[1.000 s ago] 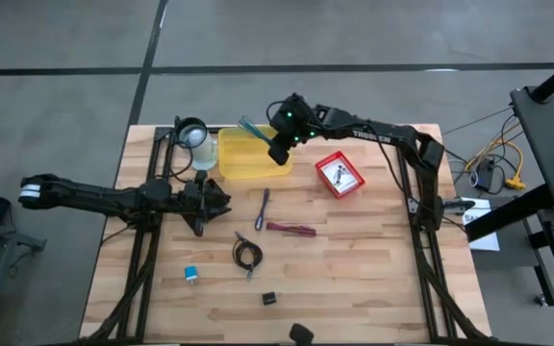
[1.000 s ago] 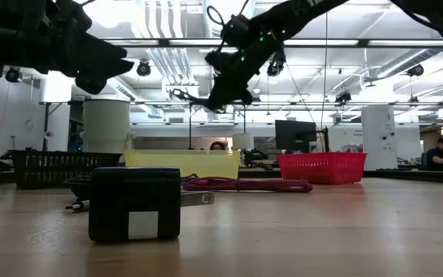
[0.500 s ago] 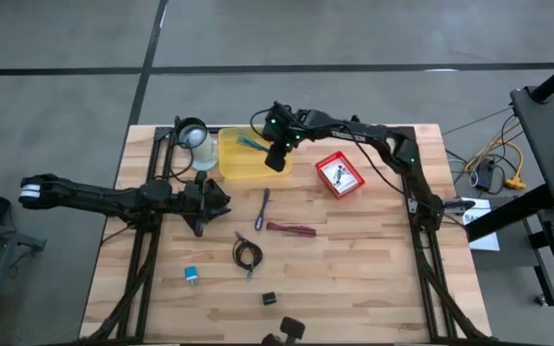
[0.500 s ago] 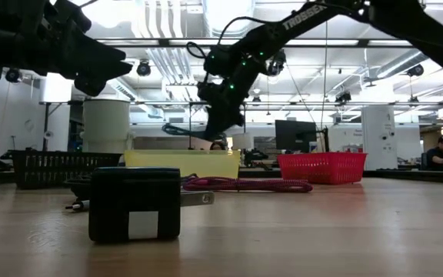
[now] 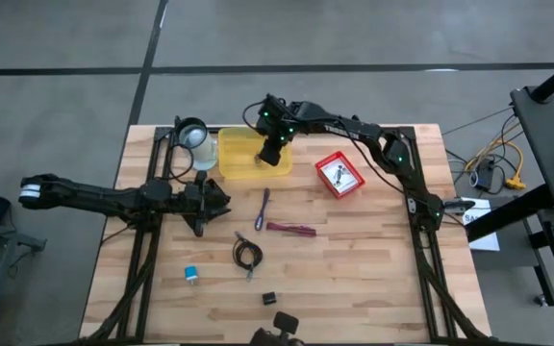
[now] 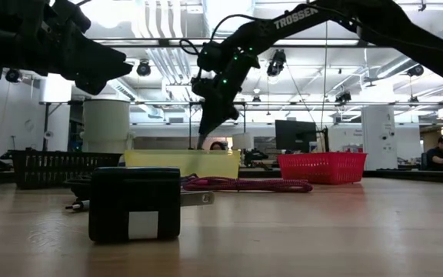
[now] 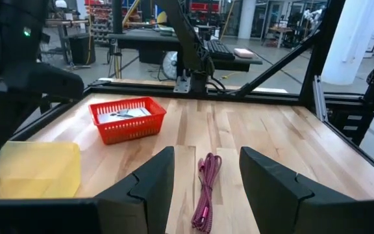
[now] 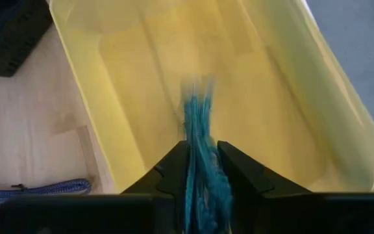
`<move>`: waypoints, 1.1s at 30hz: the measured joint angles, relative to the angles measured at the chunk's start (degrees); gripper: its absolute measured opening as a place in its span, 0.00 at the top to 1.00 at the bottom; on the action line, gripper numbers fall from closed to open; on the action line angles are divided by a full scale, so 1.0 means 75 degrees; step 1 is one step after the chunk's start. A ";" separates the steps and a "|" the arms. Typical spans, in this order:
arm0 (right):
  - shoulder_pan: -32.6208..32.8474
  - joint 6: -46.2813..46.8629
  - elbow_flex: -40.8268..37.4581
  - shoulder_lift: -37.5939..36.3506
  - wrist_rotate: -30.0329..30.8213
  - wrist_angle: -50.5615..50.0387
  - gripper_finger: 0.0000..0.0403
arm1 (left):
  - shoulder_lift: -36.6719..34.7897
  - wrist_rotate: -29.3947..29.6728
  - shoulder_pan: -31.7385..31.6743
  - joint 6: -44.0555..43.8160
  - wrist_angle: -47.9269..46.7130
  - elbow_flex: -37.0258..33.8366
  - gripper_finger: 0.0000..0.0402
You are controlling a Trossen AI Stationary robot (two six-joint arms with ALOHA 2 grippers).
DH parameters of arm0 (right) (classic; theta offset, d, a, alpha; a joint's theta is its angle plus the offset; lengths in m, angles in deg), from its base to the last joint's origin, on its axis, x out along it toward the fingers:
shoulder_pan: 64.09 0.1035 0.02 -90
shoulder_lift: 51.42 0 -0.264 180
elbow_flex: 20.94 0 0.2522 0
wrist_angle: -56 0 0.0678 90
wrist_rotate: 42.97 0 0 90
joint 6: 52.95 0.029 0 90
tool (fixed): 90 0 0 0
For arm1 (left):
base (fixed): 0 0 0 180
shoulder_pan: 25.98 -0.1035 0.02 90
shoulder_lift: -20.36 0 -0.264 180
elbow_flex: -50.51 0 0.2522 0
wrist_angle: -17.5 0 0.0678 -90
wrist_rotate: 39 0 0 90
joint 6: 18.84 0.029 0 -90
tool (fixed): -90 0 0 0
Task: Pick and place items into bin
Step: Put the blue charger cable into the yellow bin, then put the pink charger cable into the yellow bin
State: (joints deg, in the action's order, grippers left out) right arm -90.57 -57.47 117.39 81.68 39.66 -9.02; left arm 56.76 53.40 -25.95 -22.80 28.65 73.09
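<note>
A yellow bin [image 5: 239,154] stands at the table's far middle. My right gripper [image 8: 203,146] hangs over its inside, tipped steeply down, opening around a teal item [image 8: 200,123] that shows blurred. My left gripper [image 7: 206,188] waits open and level at the table's left [image 5: 221,202]. On the wood lie a blue braided cord, a maroon strip [image 5: 290,229], a black coiled cable [image 5: 248,254], a tiny blue-white piece [image 5: 191,275] and a small black cube [image 5: 269,299]. White cards lie in a red basket [image 5: 339,174]. My right gripper has the teal item's near end [image 8: 203,169] between its two fingers, coming from above and slanting down into the bin. The item runs on along the fingers, past their tips, toward the bin's floor, clear of it as far as I can see.
A black basket [image 5: 166,144] and a white cylinder [image 5: 200,152] stand left of the yellow bin. A blue braided cord [image 8: 37,188] lies on the wood beside the bin. Black frame rails run along both table sides.
My right gripper has gone toward the table's left edge and down over the yellow bin, tipping more steeply downward. The teal item, which stuck out sideways beyond the bin's far rim, now points down into the bin.
</note>
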 joint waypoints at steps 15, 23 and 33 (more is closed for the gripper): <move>0.0043 0.0088 0.0195 -0.0118 -0.0093 -0.0598 0.56 | -0.0001 0.0000 -0.0002 -0.0006 0.0001 -0.0003 0.60; 0.0619 -0.0132 0.0474 -0.0331 -0.0958 -0.2318 0.57 | -0.0003 0.0001 0.0001 0.0007 -0.0008 -0.0003 0.60; 0.2433 -0.1266 0.0160 -0.0382 -0.0966 -0.3139 0.60 | -0.0009 0.0003 0.0000 0.0017 -0.0014 -0.0012 0.60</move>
State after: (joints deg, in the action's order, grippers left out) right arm -72.32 -66.96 118.59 78.81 32.41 -32.56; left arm 56.70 53.42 -25.95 -22.67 28.55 73.00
